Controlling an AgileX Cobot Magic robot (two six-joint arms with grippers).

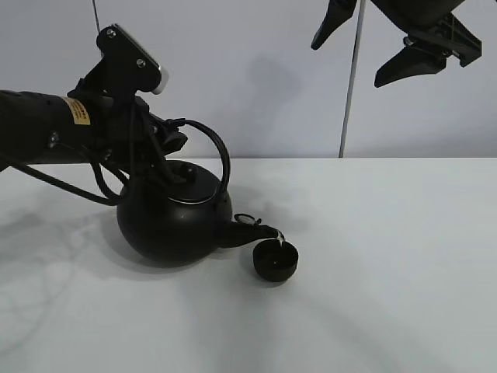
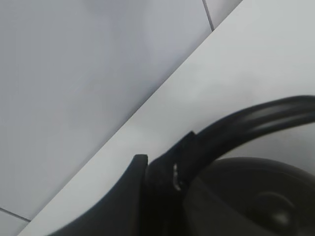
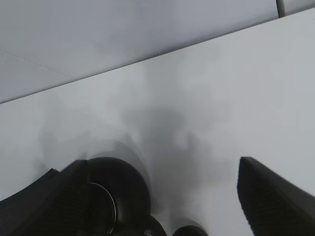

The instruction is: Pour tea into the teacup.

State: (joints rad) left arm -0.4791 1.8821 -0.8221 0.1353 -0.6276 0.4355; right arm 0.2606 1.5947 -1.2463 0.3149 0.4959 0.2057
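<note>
- Kettle [image 1: 171, 221], left of the middle of the tabletop [image 1: 404, 295]: looks heavy and rigid, best held by its arched handle [image 1: 219, 151].
- Left gripper [image 1: 165, 155] clamped on that handle; right gripper [image 1: 366, 47] aloft, jaws apart.
- Teacup [image 1: 275, 260], mid-tabletop under the spout [image 1: 252, 231]: probably light, easily nudged.

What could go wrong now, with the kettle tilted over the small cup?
The teacup is tiny beside the kettle, so the stream from the spout could overfill it or miss onto the table. It stands free under the spout; a small swing might knock it. The left gripper holds only the thin handle, so the kettle could slip.
</note>
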